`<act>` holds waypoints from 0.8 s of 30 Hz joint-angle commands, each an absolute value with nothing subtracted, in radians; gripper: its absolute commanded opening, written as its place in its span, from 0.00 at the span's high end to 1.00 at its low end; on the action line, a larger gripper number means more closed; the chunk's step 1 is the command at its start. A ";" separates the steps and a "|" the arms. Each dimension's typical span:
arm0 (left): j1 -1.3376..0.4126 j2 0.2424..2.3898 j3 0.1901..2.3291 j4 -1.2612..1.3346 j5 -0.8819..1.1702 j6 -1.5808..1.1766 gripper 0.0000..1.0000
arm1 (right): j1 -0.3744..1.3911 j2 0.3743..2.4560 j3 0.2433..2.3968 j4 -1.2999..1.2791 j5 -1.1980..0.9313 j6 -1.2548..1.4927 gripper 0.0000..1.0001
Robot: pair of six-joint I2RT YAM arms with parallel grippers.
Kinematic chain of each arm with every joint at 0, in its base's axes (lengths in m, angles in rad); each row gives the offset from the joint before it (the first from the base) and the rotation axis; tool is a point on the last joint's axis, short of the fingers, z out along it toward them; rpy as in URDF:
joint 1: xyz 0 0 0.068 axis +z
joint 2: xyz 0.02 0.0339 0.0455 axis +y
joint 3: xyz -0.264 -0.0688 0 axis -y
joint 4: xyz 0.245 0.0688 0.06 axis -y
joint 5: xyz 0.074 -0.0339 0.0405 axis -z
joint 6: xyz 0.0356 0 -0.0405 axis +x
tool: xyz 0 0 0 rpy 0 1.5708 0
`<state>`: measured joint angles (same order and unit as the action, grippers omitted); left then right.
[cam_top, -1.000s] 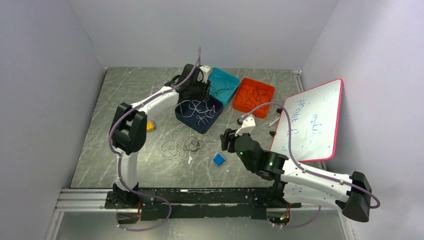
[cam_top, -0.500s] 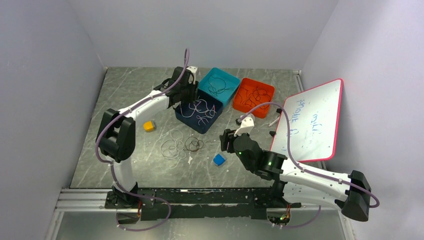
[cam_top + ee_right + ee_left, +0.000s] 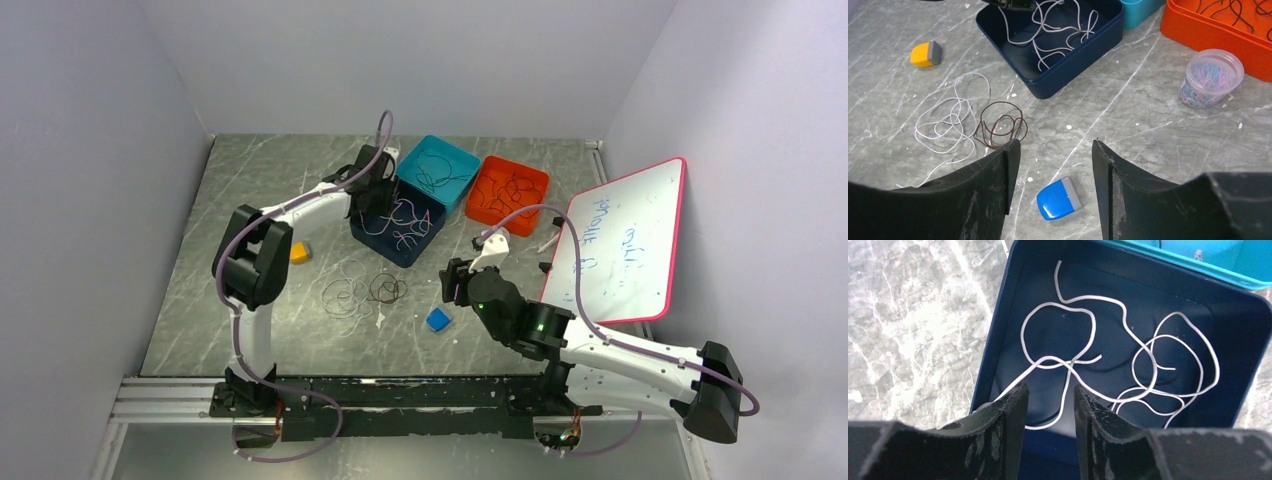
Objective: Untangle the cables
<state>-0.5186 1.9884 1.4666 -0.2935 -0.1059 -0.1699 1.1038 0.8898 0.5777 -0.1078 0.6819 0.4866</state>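
Several whitish cables (image 3: 1150, 356) lie looped in a navy box (image 3: 993, 350). My left gripper (image 3: 1050, 388) hovers over that box's left back edge, open with a narrow gap; one cable runs beneath the fingers and none is pinched. On the table a white tangle (image 3: 345, 290) overlaps a dark brown coil (image 3: 388, 289); the right wrist view shows the same white tangle (image 3: 950, 117) and brown coil (image 3: 1000, 122). My right gripper (image 3: 1054, 145) hangs open and empty to their right, above a blue eraser (image 3: 1059, 198).
A teal box (image 3: 462, 160) and an orange box (image 3: 540, 178) at the back hold more cables. A clear tub of rubber bands (image 3: 1210, 77) stands by the orange box. A yellow eraser (image 3: 298, 252) lies left; a whiteboard (image 3: 620, 245) leans at the right.
My left gripper has drawn back from over the navy box's far side to its left edge, and its jaws have narrowed a little. The right arm has not moved.
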 commanded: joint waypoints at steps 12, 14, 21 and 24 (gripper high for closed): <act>-0.515 2.085 1.550 -0.238 -0.061 -0.116 0.64 | 1.108 0.894 0.584 -0.115 0.698 0.482 0.41; -0.515 2.108 1.580 -0.242 -0.039 -0.104 0.67 | 1.107 0.896 0.585 -0.115 0.698 0.484 0.41; -0.518 2.177 1.661 -0.243 0.035 -0.084 0.77 | 1.107 0.894 0.589 -0.131 0.701 0.490 0.41; -0.529 2.196 1.683 -0.243 0.065 -0.072 0.81 | 1.107 0.889 0.587 -0.137 0.708 0.492 0.41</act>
<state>-0.5194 2.1712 1.6283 -0.2687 -0.0120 -0.1009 1.1038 0.8967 0.5777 -0.1265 0.6823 0.4862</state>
